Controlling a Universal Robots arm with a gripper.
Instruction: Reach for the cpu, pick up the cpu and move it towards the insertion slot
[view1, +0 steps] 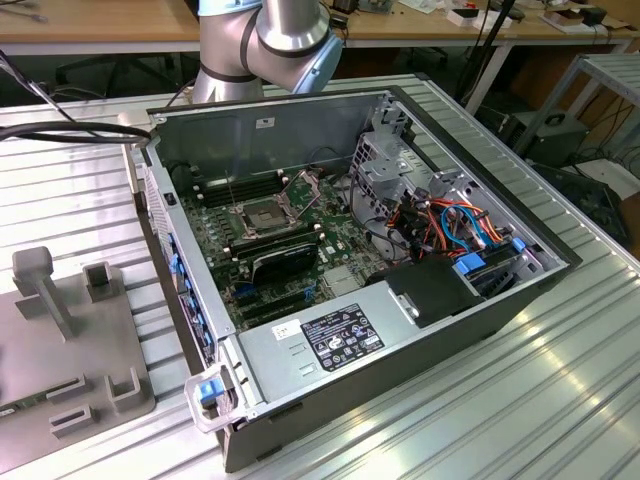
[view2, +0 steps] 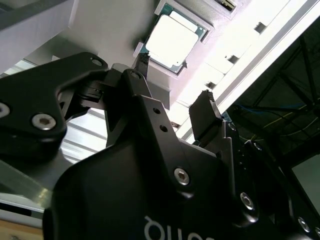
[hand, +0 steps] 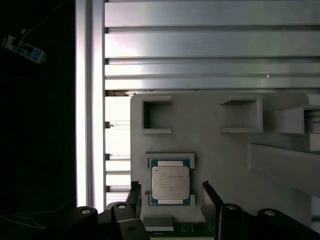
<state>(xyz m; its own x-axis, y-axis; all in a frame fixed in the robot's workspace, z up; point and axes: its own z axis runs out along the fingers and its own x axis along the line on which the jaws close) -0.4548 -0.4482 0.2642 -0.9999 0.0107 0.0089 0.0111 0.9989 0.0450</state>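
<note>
Closest thing to the lens is the black gripper (hand: 170, 191), and it's hanging right above the cpu (hand: 170, 182). Its two fingers (hand: 207, 194) are sitting wide apart, one off each side of the chip, with nothing pinched between them. From what I'm seeing in the first wrist view they aren't touching the chip at all.

The cpu itself is lying flat, shiny lid up, in a little square raised frame on a grey fixture plate (hand: 220, 160). That plate is also carrying a couple of empty bracket-shaped pockets just beyond the chip. In the second wrist view you're looking up past the gripper body, and the cpu (view2: 173, 40) is showing bright between and beyond the fingertips.

The plate is resting on the ribbed aluminium table (view1: 560, 400), over at the exterior view's left, just beside the open computer case (view1: 250, 125). The arm (view1: 265, 40) is rising behind the case and going out the top of that shot.

The insertion slot (view1: 258, 217) is sitting inside the case on the green motherboard (view1: 335, 225), a small square socket with a silver frame and dark centre. A black finned block (view1: 285, 262) is lying just in front of it, and a tangle of orange and blue cables (view1: 450, 225) is bunching up toward the exterior view's right. So chip and socket are well apart right now, with the case wall between them.
</note>
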